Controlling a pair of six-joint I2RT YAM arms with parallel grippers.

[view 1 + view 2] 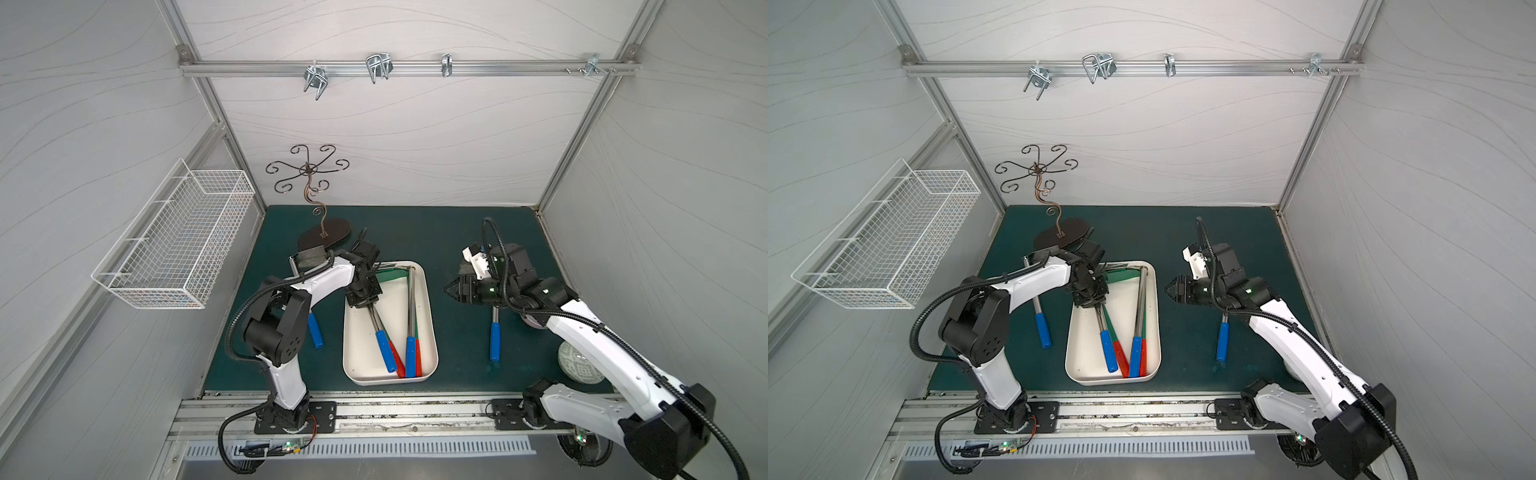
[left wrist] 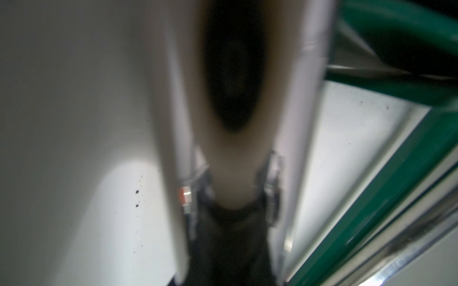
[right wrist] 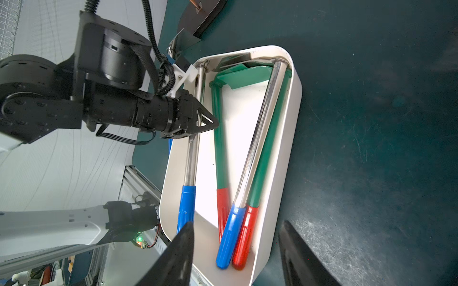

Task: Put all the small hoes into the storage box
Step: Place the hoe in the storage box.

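Starting at the near end: storage box [image 1: 374, 379] sits mid-mat between the arms, long side running near-to-far. Small hoe [image 3: 186, 210] is inside its outline, along the wall on the left arm's side, blue grip nearest the base and just beside a red grip [image 3: 223, 205]. Can't tell if it bears on the floor or hangs from the jaws.

Right gripper [image 1: 451, 291] hovers just beside the box, jaws apart, empty.

Left gripper [image 3: 210, 123] is closed hard across the hoe's chrome shaft, on the head side of the middle.

Handling, my read:
- Steel shaft is stiff, so no flex and nothing fragile.
- Polished chrome is probably slippery and could twist in the pads.
- It's likely head-heavy, so a hold near the head, as now, keeps the tip-over small.
- The blue grip would give better friction, but the head would swing.

Axis: long axis runs roughly parallel to the box's long side. Grip points back at the base. Head points to the far corner on the left arm's side, tucked by the green blade [image 3: 238, 76]. The head itself is mostly hidden. Hook stand [image 1: 307, 170] is behind the box, clear of it.
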